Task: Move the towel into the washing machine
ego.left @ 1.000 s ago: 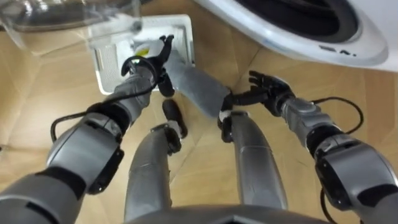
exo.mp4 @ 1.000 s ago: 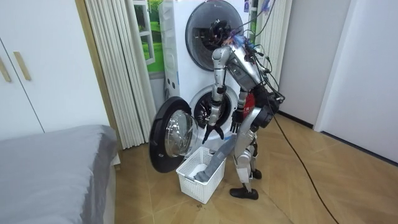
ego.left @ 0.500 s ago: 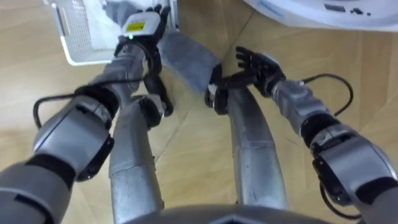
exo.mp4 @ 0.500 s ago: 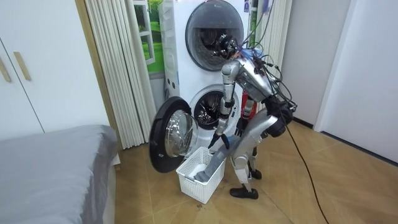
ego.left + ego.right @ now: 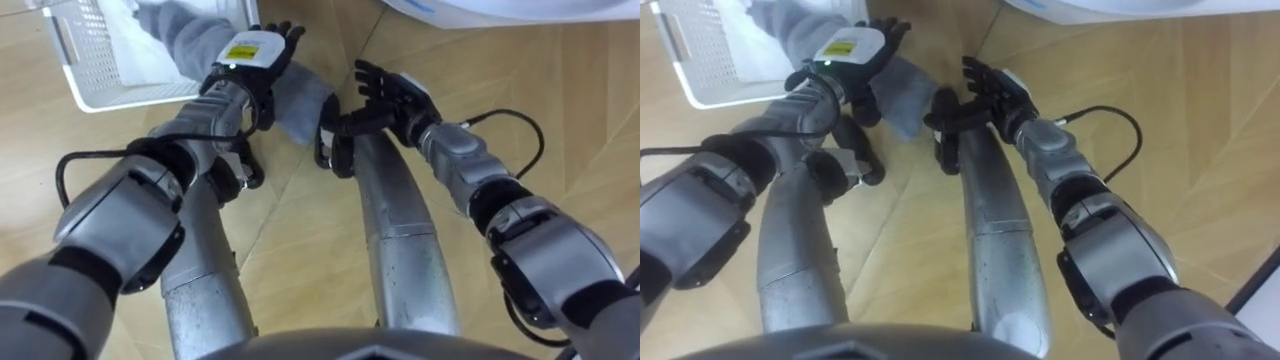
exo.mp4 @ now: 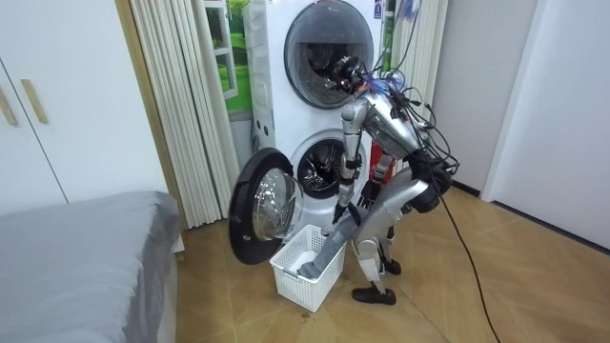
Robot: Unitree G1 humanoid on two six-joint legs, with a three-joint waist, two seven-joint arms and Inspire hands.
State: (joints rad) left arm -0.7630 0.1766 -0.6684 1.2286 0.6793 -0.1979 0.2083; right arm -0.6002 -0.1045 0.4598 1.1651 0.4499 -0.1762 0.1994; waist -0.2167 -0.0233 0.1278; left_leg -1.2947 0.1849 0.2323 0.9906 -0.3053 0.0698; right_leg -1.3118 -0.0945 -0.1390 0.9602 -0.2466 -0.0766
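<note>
- Left hand point(image 5: 250, 55) lies back-up on the towel point(image 5: 303, 100). Its palm side is hidden, but the fingers are open and do not grip the cloth.
- Right hand point(image 5: 392, 92) hovers just beside it, fingers spread, holding nothing.
- Washing machine point(image 6: 272, 105) stands in front of the bent-over robot, with its lower door point(image 6: 259, 205) swung wide.
- Basket point(image 5: 100, 80), white, sits on the floor by that door.
- Towel, grey, hangs over the basket's rim, part inside and part trailing out towards the robot's knees.
</note>
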